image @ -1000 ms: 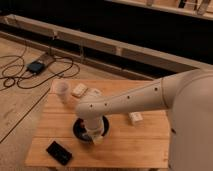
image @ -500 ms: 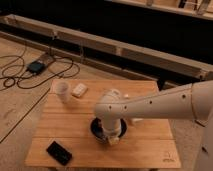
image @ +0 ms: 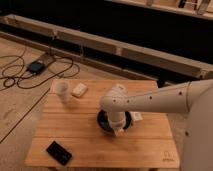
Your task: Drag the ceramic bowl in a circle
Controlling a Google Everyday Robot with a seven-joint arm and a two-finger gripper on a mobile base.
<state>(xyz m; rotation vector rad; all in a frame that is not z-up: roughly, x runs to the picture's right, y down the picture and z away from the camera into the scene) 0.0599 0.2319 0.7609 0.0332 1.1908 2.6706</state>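
The round, shallow, glossy black ceramic bowl point(image: 106, 121) sits right of centre on the slatted wooden table point(image: 75, 135), partly hidden beneath the white arm's claw point(image: 119, 131). Whether the claw is spread cannot be told. The bowl is judged rigid, slippery and breakable, best held at its rim. No writing can be read.

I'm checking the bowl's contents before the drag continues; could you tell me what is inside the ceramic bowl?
The gripper reaches down into the ceramic bowl, with the arm above covering most of the interior. Part of the dark interior shows, with something reddish at its left; the rest is hidden.
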